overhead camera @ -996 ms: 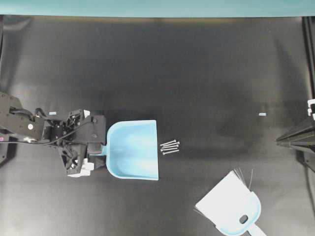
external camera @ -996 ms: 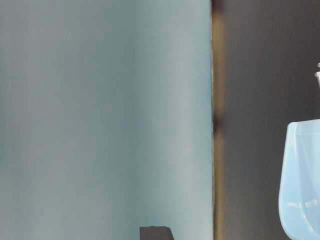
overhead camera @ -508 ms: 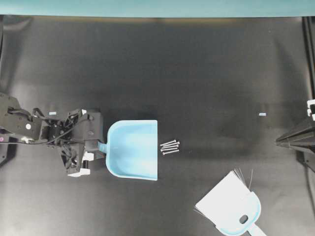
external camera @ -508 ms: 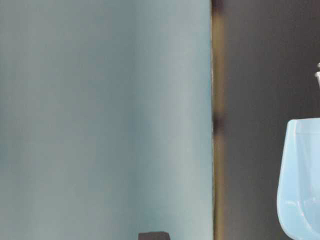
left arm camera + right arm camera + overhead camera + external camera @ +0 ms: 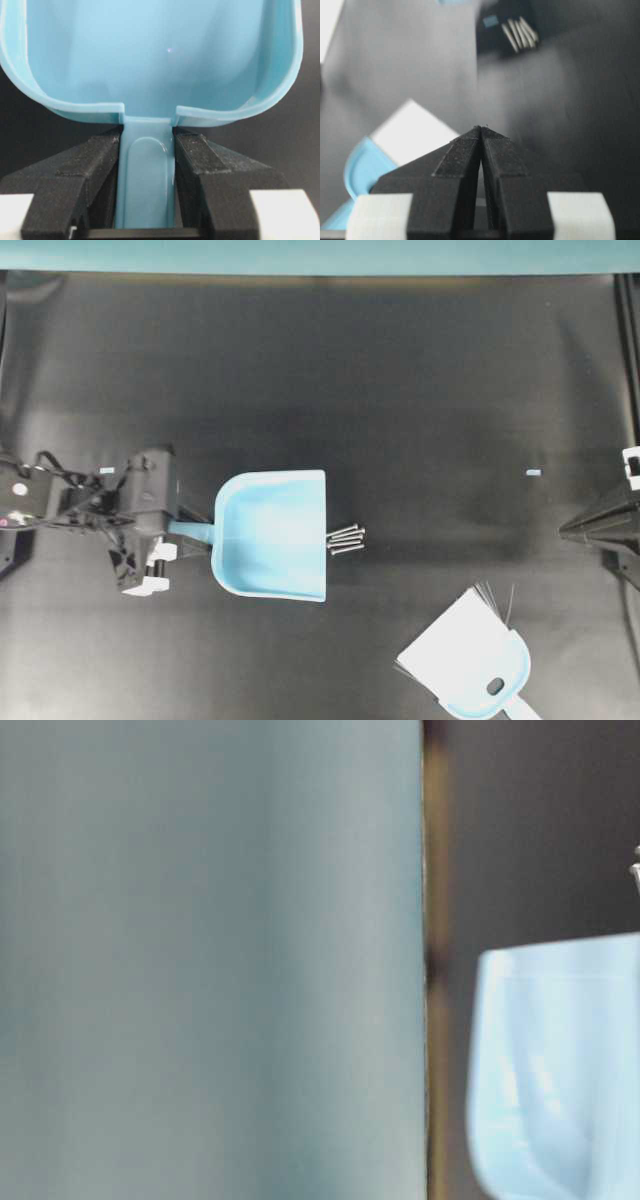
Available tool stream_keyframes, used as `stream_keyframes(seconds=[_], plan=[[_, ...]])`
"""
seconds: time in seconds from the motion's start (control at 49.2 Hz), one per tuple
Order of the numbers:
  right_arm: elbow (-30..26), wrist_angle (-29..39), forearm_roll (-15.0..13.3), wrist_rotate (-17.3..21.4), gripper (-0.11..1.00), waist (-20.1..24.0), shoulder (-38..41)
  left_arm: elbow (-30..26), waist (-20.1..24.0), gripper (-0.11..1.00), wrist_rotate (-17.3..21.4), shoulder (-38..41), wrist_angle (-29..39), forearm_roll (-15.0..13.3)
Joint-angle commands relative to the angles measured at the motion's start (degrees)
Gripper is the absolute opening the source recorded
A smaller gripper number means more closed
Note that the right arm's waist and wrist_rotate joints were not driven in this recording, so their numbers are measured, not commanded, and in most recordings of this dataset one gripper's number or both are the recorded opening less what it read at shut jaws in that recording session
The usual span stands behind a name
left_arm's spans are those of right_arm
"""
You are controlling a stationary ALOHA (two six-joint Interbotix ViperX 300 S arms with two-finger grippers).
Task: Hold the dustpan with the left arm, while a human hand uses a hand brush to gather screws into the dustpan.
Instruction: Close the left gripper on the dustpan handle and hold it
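Note:
The light blue dustpan (image 5: 270, 535) lies left of centre with its straight mouth facing right. My left gripper (image 5: 182, 530) is shut on its thin handle (image 5: 147, 175); the black fingers (image 5: 95, 160) press both sides of it just behind the rounded back (image 5: 160, 50). The dustpan (image 5: 560, 1070) fills the right side of the table-level view. A few silver screws (image 5: 346, 537) lie side by side at the mouth, their left ends under its edge. The hand brush (image 5: 470, 655) lies at the lower right. My right gripper (image 5: 481, 128) is shut and empty at the right edge (image 5: 566, 527). No human hand is in view.
A tiny pale blue fleck (image 5: 533, 472) lies on the black mat at the right, and another (image 5: 107, 470) lies near the left arm. A teal wall runs along the far edge (image 5: 320, 255). The right wrist view shows the screws (image 5: 520, 31) far ahead and the brush bristles (image 5: 412, 132).
The left jaws have closed on the dustpan's handle. The arm rose a little, and the pan looks larger and raised, its mouth now over the screws' left ends.

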Motion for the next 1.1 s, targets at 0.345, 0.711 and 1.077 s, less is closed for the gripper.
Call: stream_keyframes(seconds=[0.345,0.711,1.077], plan=[[1.1,27.0,1.1,-0.1,0.0,0.0,-0.6,0.3,-0.2,0.29,-0.3,-12.0,12.6,0.2],[1.1,28.8,1.5,-0.1,0.0,0.0,-2.3,1.4,-0.4,0.29,0.2,-12.0,12.2,0.2],[1.1,28.9,1.5,0.0,0.0,-0.1,-2.4,2.3,0.9,0.29,1.6,-5.7,11.9,0.2]])
